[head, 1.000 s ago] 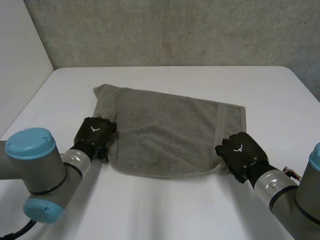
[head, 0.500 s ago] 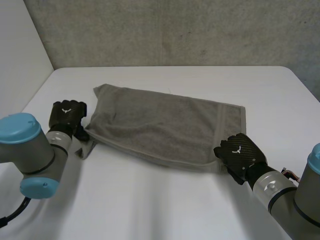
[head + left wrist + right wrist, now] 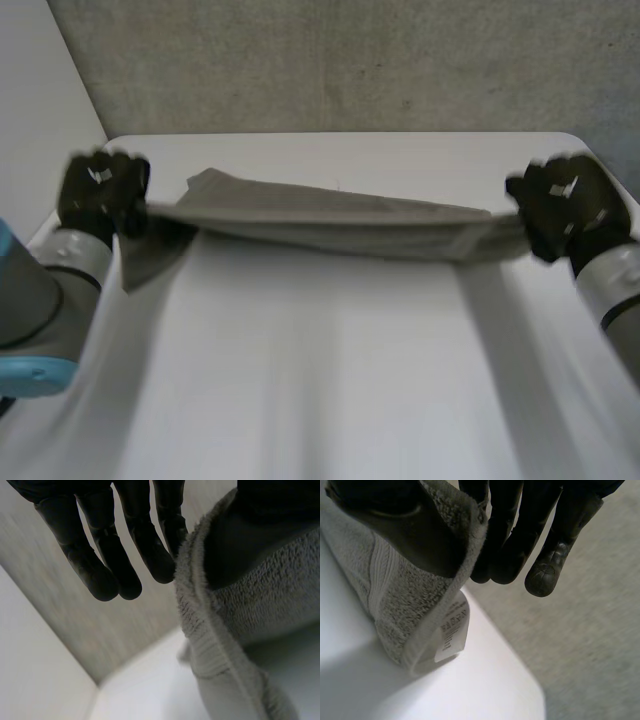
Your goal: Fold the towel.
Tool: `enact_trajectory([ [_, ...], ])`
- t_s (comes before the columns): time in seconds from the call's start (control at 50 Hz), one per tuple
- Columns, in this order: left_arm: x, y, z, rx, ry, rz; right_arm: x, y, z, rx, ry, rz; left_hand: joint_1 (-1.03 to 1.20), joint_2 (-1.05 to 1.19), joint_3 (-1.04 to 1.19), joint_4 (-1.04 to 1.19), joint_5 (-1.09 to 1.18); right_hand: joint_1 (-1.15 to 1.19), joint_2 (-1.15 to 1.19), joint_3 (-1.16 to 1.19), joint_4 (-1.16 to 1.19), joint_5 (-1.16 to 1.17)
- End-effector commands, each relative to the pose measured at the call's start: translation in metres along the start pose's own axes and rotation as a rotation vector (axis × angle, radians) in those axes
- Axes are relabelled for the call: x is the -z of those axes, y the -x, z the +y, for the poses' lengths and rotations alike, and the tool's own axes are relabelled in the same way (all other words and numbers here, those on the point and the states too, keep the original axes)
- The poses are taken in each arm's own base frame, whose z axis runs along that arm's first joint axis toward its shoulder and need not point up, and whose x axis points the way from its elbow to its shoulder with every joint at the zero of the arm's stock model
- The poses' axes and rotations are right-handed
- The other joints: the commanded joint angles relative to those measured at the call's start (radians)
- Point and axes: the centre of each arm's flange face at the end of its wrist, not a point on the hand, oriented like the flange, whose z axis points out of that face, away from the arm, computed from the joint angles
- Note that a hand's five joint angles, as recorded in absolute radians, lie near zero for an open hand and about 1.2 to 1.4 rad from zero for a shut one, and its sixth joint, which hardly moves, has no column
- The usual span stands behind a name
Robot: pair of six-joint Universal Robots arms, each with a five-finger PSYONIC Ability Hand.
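The grey towel (image 3: 330,225) hangs stretched in a band between my two raised hands above the white table (image 3: 330,380). My left hand (image 3: 100,190) holds its left end, where a loose corner droops below the hand. In the left wrist view the towel's hem (image 3: 200,630) runs between the thumb and the fingers (image 3: 100,560), pinched there. My right hand (image 3: 565,205) holds the right end. In the right wrist view the towel (image 3: 395,600) wraps over the thumb against the fingers (image 3: 520,540), and a white label (image 3: 452,632) hangs from its corner.
A grey wall (image 3: 350,60) stands behind the table's far edge. The table's right edge drops to a grey floor (image 3: 590,645) just beyond my right hand.
Both hands rose from the towel's near corners and moved apart toward the far side, lifting the towel's near edge off the table. The left hand closed on its corner.
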Motion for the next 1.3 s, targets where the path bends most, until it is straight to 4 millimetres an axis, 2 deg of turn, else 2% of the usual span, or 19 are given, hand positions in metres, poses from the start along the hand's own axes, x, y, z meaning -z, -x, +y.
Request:
enact_trajectory([
  [0.02, 0.018, 0.017, -0.097, -0.016, -0.228, 0.041, 0.008, -0.050, -0.080, -0.009, -0.083, 0.044, -0.021, -0.117, -0.137, -0.117, -0.227, 0.070, 0.093, 0.063, 0.051, 0.054],
  [0.1, 0.032, 0.028, -0.148, -0.029, -0.291, 0.070, 0.015, -0.068, -0.111, 0.004, -0.105, 0.055, -0.021, -0.117, -0.137, -0.117, -0.227, 0.070, 0.093, 0.063, 0.051, 0.054],
  [0.16, 0.033, 0.031, -0.157, -0.031, -0.291, 0.071, 0.019, -0.082, -0.132, 0.017, -0.101, 0.050, -0.021, -0.117, -0.137, -0.117, -0.227, 0.070, 0.093, 0.063, 0.051, 0.054],
  [0.22, 0.029, 0.034, -0.168, -0.035, -0.277, 0.077, 0.005, -0.089, -0.128, 0.062, -0.015, 0.023, -0.021, -0.117, -0.137, -0.117, -0.227, 0.070, 0.093, 0.063, 0.051, 0.054],
  [0.38, -0.011, 0.025, -0.119, -0.164, -0.030, 0.145, -0.041, -0.081, -0.090, 0.163, 0.151, -0.065, -0.021, -0.117, -0.137, -0.117, -0.227, 0.070, 0.093, 0.063, 0.051, 0.054],
  [0.48, -0.046, 0.009, -0.051, -0.315, 0.149, 0.219, -0.071, -0.062, -0.057, 0.157, 0.215, -0.124, -0.021, -0.117, -0.137, -0.117, -0.227, 0.070, 0.093, 0.063, 0.051, 0.054],
  [0.6, -0.071, 0.004, -0.027, -0.333, 0.160, 0.233, -0.117, -0.048, -0.034, 0.170, 0.168, -0.075, -0.021, -0.117, -0.137, -0.117, -0.227, 0.070, 0.093, 0.063, 0.051, 0.054],
  [0.66, -0.089, 0.006, -0.038, -0.343, 0.089, 0.201, -0.138, -0.057, -0.049, 0.187, 0.051, 0.064, -0.021, -0.117, -0.137, -0.117, -0.227, 0.070, 0.093, 0.063, 0.051, 0.054],
  [0.7, -0.105, 0.013, -0.075, -0.357, -0.058, 0.135, -0.144, -0.067, -0.064, 0.189, -0.029, 0.156, -0.021, -0.117, -0.137, -0.117, -0.227, 0.070, 0.093, 0.063, 0.051, 0.054],
  [0.72, -0.105, 0.013, -0.075, -0.357, -0.059, 0.134, -0.148, -0.075, -0.080, 0.189, -0.114, 0.240, -0.021, -0.117, -0.137, -0.117, -0.227, 0.070, 0.093, 0.063, 0.051, 0.054],
  [0.76, -0.116, 0.022, -0.122, -0.344, -0.246, 0.054, -0.153, -0.085, -0.091, 0.190, -0.190, 0.321, -0.021, -0.117, -0.137, -0.117, -0.227, 0.070, 0.093, 0.063, 0.051, 0.054],
  [0.78, -0.116, 0.022, -0.123, -0.344, -0.247, 0.053, -0.154, -0.093, -0.100, 0.190, -0.249, 0.382, -0.021, -0.117, -0.137, -0.117, -0.227, 0.070, 0.093, 0.063, 0.051, 0.054],
  [0.82, -0.117, 0.028, -0.167, -0.280, -0.419, 0.000, -0.148, -0.100, -0.117, 0.186, -0.314, 0.429, -0.021, -0.117, -0.137, -0.117, -0.227, 0.070, 0.093, 0.063, 0.051, 0.054],
  [0.88, -0.114, 0.031, -0.184, -0.239, -0.480, -0.014, -0.128, -0.105, -0.144, 0.168, -0.386, 0.449, -0.021, -0.117, -0.137, -0.117, -0.227, 0.070, 0.093, 0.063, 0.051, 0.054],
  [0.96, -0.107, 0.036, -0.203, -0.142, -0.529, -0.003, -0.118, -0.105, -0.147, 0.129, -0.399, 0.431, -0.021, -0.117, -0.137, -0.117, -0.227, 0.070, 0.093, 0.063, 0.051, 0.054],
  [1.04, -0.106, 0.031, -0.187, -0.107, -0.466, 0.029, -0.119, -0.092, -0.122, 0.084, -0.347, 0.347, -0.021, -0.117, -0.137, -0.117, -0.227, 0.070, 0.093, 0.063, 0.051, 0.054],
  [1.12, -0.100, 0.021, -0.135, -0.100, -0.294, 0.091, -0.113, -0.078, -0.108, 0.084, -0.306, 0.270, -0.021, -0.117, -0.137, -0.117, -0.227, 0.070, 0.093, 0.063, 0.051, 0.054],
  [1.22, -0.085, 0.007, -0.071, -0.084, -0.115, 0.162, -0.103, -0.030, -0.044, 0.082, -0.138, 0.069, -0.021, -0.117, -0.137, -0.117, -0.227, 0.070, 0.093, 0.063, 0.051, 0.054],
  [1.3, -0.064, -0.013, -0.012, -0.067, 0.003, 0.259, -0.095, -0.013, 0.000, 0.068, -0.018, 0.002, -0.021, -0.117, -0.137, -0.117, -0.227, 0.070, 0.093, 0.063, 0.051, 0.054],
])
